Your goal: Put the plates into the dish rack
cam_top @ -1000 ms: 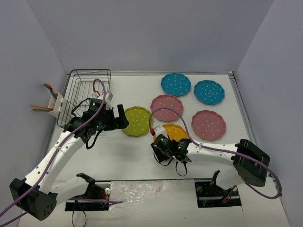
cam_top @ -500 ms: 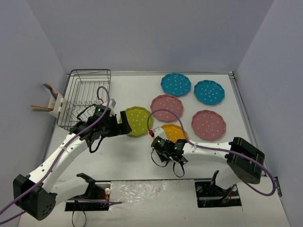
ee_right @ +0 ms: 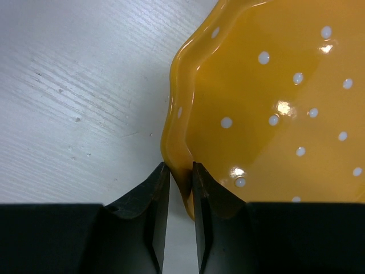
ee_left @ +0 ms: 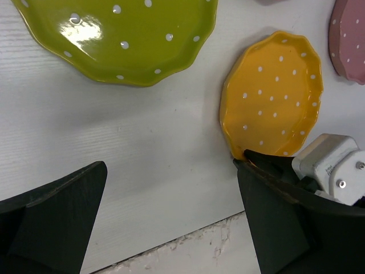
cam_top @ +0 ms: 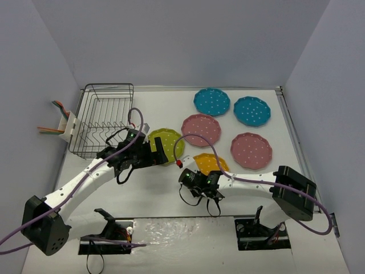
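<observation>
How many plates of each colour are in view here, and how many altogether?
2 teal blue plates
2 pink plates
1 yellow-green plate
1 orange plate
Total: 6 plates

Every plate wears small white dots on a glossy ground: the orange plate (ee_right: 274, 85) a warm yellow-orange, the yellow-green plate (ee_left: 114, 34) a shiny lime, the left teal plate (cam_top: 211, 101) and right teal plate (cam_top: 251, 111) a bright blue-green, the left pink plate (cam_top: 201, 129) and right pink plate (cam_top: 251, 150) a soft rose. The dish rack (cam_top: 105, 117) is black wire with a white holder (cam_top: 69, 127) — the bits (cam_top: 48, 130) poking from it look orange and green, though too small to be sure. The table (cam_top: 148, 191) is white with a faint grain, the left arm (cam_top: 80, 181) and right arm (cam_top: 251, 181) white with black joints and purple cables (cam_top: 197, 137).
</observation>
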Robot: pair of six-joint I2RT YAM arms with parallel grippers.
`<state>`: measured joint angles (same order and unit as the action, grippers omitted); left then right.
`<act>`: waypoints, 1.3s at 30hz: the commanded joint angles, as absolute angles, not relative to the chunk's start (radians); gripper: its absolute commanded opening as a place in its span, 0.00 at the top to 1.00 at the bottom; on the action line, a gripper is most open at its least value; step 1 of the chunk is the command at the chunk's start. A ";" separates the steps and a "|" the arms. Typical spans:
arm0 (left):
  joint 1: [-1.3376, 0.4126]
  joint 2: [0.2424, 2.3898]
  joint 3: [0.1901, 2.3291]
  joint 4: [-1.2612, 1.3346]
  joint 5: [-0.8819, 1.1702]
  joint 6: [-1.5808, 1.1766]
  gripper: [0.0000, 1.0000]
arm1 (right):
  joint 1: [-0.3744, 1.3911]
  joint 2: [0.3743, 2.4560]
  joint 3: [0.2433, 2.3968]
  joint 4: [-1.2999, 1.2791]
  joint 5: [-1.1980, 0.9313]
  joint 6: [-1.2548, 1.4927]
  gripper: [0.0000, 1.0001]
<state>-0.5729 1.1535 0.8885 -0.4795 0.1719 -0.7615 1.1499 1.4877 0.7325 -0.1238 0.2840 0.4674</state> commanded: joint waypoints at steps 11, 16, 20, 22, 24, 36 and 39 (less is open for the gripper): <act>-0.675 1.337 0.989 -0.313 0.209 -0.926 0.03 | 1.160 1.216 0.732 -0.040 0.367 0.448 1.00; -0.713 1.386 1.042 -0.278 0.226 -0.976 0.03 | 1.160 1.178 0.713 0.006 0.370 0.431 1.00; -0.738 1.418 1.067 -0.237 0.230 -1.021 0.03 | 1.160 1.164 0.681 0.073 0.368 0.434 1.00; -0.738 1.447 1.084 -0.242 0.243 -1.032 0.03 | 1.160 1.156 0.668 0.096 0.371 0.433 1.00; -0.738 1.472 1.103 -0.256 0.269 -1.032 0.03 | 1.160 1.142 0.650 0.113 0.376 0.427 1.00; -0.741 1.629 1.121 -0.207 0.412 -1.140 0.08 | 1.160 1.048 0.596 0.189 0.439 0.390 1.00; -0.744 1.641 1.141 -0.195 0.426 -1.144 0.15 | 1.160 1.032 0.583 0.203 0.448 0.384 1.00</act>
